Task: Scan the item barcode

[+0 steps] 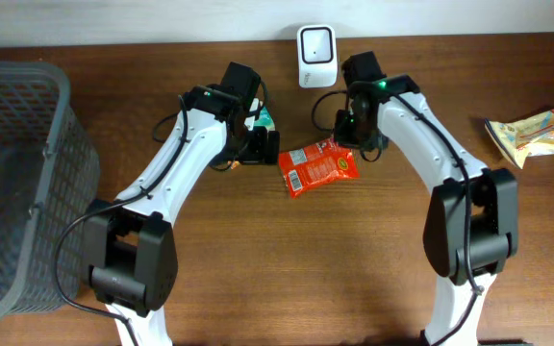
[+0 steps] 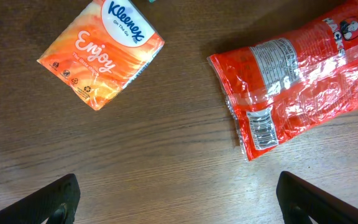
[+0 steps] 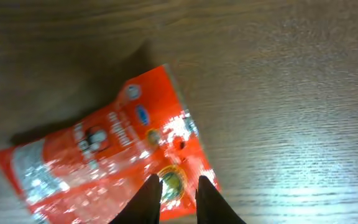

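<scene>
Scene around the job: a grey basket sits at the tabletop's left edge, the white scanner stands at the middle of the far edge, and a yellow bag lies near the right edge, well away from everything else. The red packet is flat on the table near the middle, a bit toward the far edge and just in front of the scanner. Its barcode faces up, on the end nearest the left arm. An orange tissue pack lies just left of the packet with bare wood between them, though from overhead it's mostly hidden under the left wrist. The right arm's wrist hangs over the strip between packet and scanner, so that's the crowded bit. The left arm reaches in from the near edge and bends toward the centre. The left gripper hovers above the wood between tissue pack and packet, with its jaws spread wide and nothing in them. The right arm arches in from the near right and points down at the packet's right end. The right gripper has its fingers pulled in to a narrow gap with nothing in it, still above the packet.
</scene>
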`<state>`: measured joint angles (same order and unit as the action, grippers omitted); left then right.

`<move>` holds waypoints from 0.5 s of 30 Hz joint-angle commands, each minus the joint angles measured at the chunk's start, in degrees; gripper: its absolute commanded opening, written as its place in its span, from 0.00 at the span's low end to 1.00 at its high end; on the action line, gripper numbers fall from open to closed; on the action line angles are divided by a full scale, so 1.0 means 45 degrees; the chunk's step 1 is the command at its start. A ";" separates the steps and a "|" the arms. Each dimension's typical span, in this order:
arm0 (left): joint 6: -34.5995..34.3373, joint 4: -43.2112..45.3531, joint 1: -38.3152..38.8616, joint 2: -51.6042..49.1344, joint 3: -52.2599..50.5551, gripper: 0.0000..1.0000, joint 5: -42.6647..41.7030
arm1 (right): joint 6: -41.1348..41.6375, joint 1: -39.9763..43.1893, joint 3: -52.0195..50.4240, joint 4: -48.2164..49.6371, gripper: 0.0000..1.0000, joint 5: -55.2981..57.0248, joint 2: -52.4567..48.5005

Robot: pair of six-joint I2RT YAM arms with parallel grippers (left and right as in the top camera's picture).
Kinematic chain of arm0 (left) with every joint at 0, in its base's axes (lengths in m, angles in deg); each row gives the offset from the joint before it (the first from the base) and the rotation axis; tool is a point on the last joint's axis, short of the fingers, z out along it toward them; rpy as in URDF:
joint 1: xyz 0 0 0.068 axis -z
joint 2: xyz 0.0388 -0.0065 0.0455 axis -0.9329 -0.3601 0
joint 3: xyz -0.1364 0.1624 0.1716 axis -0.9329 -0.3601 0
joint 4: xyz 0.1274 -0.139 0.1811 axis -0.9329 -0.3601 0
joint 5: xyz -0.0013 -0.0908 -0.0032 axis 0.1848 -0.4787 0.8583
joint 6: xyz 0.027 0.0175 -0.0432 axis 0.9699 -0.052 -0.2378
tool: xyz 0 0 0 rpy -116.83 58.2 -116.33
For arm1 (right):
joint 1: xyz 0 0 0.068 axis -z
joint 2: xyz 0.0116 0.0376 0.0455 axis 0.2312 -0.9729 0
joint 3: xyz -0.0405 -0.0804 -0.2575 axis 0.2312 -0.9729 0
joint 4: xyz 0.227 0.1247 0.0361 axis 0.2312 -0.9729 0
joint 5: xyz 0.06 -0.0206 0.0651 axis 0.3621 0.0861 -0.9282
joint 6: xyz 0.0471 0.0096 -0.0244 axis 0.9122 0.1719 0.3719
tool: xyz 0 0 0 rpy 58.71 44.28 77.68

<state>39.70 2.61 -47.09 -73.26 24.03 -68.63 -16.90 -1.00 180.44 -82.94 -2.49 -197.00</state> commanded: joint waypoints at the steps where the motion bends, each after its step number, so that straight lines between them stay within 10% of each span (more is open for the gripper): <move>1: -0.0034 0.0044 0.0049 -0.0097 -0.0063 0.99 -0.0136 | -0.0083 -0.0019 -0.0117 -0.0034 0.20 -0.1078 -0.0996; 11: -0.0034 -0.0034 0.0073 -0.0121 -0.0063 0.99 -0.0151 | -0.0146 -0.0248 0.0801 -0.1778 0.20 -0.1865 -0.0845; 15: -0.0034 0.0029 0.0233 -0.0534 -0.0063 0.99 -0.0141 | -0.1010 0.1020 0.2880 -0.3881 0.45 -0.1880 -0.0665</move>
<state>39.70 2.61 -46.59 -73.50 24.00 -68.63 -18.51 0.48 188.59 -97.89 -11.01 -203.10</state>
